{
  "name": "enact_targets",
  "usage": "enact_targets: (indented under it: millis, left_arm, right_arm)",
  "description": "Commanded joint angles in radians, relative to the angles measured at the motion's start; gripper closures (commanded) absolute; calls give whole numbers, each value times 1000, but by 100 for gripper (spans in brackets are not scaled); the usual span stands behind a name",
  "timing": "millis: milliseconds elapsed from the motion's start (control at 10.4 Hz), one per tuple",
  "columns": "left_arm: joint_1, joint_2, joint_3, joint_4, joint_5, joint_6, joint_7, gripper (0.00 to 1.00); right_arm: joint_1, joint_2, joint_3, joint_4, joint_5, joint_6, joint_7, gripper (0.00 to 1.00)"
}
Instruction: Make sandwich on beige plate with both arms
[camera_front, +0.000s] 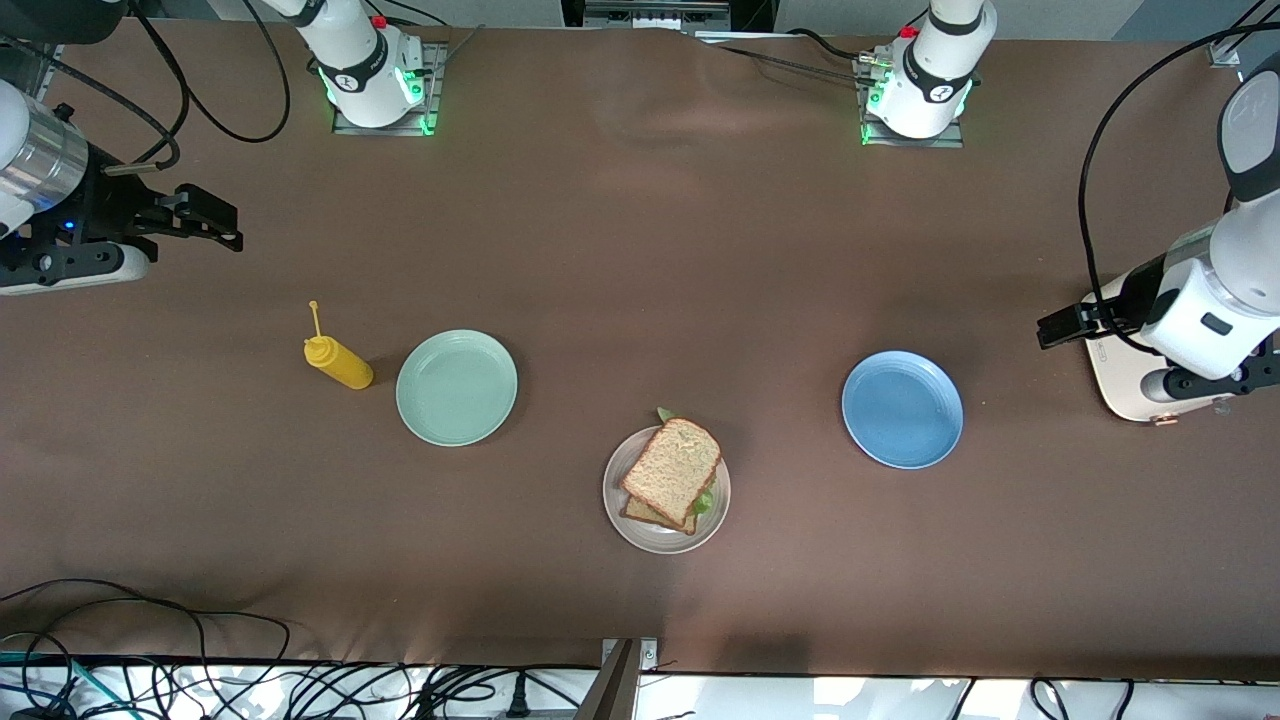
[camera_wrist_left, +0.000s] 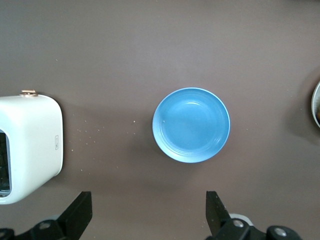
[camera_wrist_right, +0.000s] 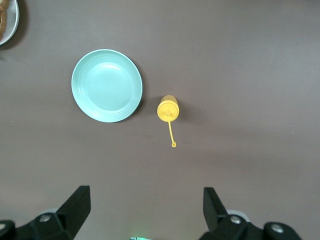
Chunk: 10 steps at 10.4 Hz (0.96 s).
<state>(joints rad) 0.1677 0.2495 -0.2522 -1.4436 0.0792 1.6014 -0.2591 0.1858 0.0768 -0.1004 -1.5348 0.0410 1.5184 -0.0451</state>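
Front view shows the sandwich (camera_front: 671, 472) assembled on the beige plate (camera_front: 621, 517), which sits on the brown tabletop (camera_front: 640, 260) close to the front camera, roughly midway between the two arms' ends. The top slice of wholegrain bread lies a little askew over the lower slice, so a corner of the lower one shows at the plate's nearer edge, and green lettuce pokes out at two edges of the stack.

A mint-green plate (camera_front: 457, 387) lies toward the right arm's end of the tabletop, farther from the front camera than the beige plate, with a yellow squeeze bottle (camera_front: 338, 362) just beside it, its capped nozzle tip hanging out on a thin strap. A blue plate (camera_front: 902, 409) lies toward the left arm's end, and a white toaster (camera_front: 1125, 385) stands well apart from it at that end, partly hidden under the left arm.

Both arms wait away from the sandwich. The right gripper (camera_front: 215, 222) hangs over bare tabletop at its own end; in the right wrist view its fingers (camera_wrist_right: 77, 204) are spread wide with nothing between them, the mint-green plate (camera_wrist_right: 107, 85) and bottle (camera_wrist_right: 168, 109) below. The left gripper (camera_front: 1062, 327) hovers at the toaster's edge; in the left wrist view its fingers (camera_wrist_left: 79, 212) are likewise spread and empty, above the blue plate (camera_wrist_left: 191, 125) and the toaster (camera_wrist_left: 30, 145).
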Motion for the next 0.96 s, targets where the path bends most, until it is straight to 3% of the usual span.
enact_targets:
  millis: [0,287,479,862]
  left_arm:
    - [45,-125,-13,-173,-19,80,90,1]
    - [69,-131,-10,-175,-56,103,175,5]
    - [69,-125,-9,-163,-53,103,213,0]
    - [67,-112,-9,-124,-56,95,239,0]
  right_arm:
    - [6,1,-2,18,-16,-21,10,0]
    - [7,14,-1,19,-16,-10,14,0]
    - [3,14,-5,24,-26,-23,19,0]
    - [-3,12,-12,27,-52,-43,22,0]
